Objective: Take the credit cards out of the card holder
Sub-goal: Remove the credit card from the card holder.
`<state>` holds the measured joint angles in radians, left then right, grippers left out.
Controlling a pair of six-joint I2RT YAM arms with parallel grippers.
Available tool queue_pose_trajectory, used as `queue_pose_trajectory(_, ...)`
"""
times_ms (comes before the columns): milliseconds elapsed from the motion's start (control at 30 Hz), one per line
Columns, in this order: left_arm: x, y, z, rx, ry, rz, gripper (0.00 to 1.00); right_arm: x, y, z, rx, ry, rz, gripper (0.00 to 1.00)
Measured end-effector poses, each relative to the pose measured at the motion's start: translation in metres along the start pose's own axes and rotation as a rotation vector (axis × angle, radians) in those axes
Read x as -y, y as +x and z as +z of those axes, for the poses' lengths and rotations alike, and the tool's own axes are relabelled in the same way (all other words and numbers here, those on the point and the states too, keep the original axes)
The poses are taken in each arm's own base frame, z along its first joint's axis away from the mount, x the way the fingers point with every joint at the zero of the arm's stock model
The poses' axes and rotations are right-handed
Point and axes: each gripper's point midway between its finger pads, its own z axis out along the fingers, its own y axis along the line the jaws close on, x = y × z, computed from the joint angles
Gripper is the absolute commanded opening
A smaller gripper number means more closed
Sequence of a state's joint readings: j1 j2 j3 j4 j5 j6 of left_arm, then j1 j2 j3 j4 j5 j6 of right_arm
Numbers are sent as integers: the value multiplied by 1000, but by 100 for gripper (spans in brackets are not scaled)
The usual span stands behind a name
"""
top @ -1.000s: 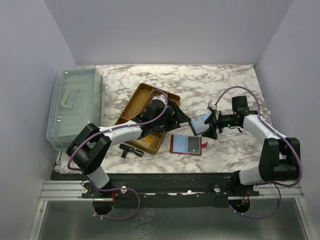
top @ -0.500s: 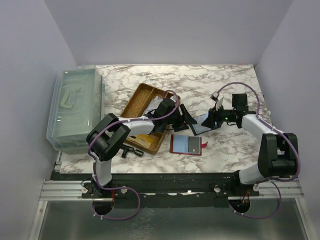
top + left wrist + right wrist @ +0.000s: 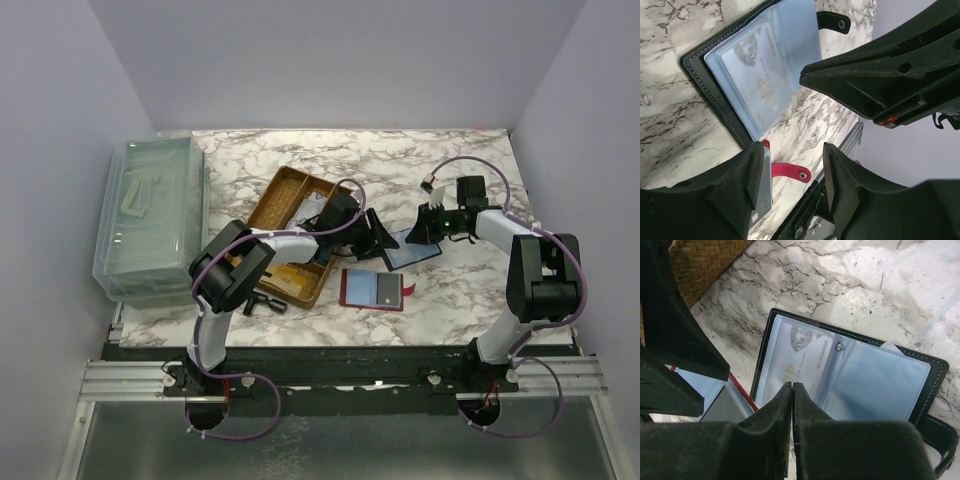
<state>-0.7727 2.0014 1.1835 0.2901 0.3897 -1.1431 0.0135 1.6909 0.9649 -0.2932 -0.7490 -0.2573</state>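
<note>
A black card holder (image 3: 412, 251) lies open on the marble table, its blue plastic sleeves up. A pale credit card (image 3: 801, 359) sits inside the left sleeve, also seen from the left wrist as the same card (image 3: 757, 82). My right gripper (image 3: 420, 233) hovers over the holder's far edge; its fingertips (image 3: 792, 386) are shut over the card, with nothing visible between them. My left gripper (image 3: 385, 243) is open beside the holder's left edge, empty (image 3: 792, 155). A red card holder (image 3: 372, 289) lies open nearer the front.
A woven tray (image 3: 275, 200) sits under my left arm, and a clear lidded box (image 3: 150, 215) stands at the far left. A small black tool (image 3: 262, 300) lies in front of the tray. The red holder's strap (image 3: 787, 171) lies on the marble between my left fingers.
My right jaws closed fully and the arm swung back over the holder's far side. The left gripper slid right to the holder and narrowed. The black holder now lies flat.
</note>
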Motion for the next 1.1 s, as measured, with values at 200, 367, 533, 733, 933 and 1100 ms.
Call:
queue_pose_trajectory(200, -2, 1, 0, -7, -1, 5, 56, -1, 1, 0, -5, -2, 16, 16)
queue_pose_trajectory(367, -2, 0, 0, -8, 0, 15, 56, -7, 5, -1, -15, -29, 23, 30)
queue_pose_trajectory(533, -3, 0, 0, -8, -1, 21, 56, -18, 8, -2, -23, -90, 4, 44)
queue_pose_trajectory(733, -4, -1, 0, -7, -2, 24, 55, -31, 6, -10, -17, -164, -128, 67)
queue_pose_trajectory(933, -7, -2, -1, -7, -11, 30, 55, -37, 7, -20, 16, -250, -593, 86)
queue_pose_trajectory(1100, -12, 0, -5, -12, -39, 46, 55, -36, 14, -18, 24, -326, -930, 88)
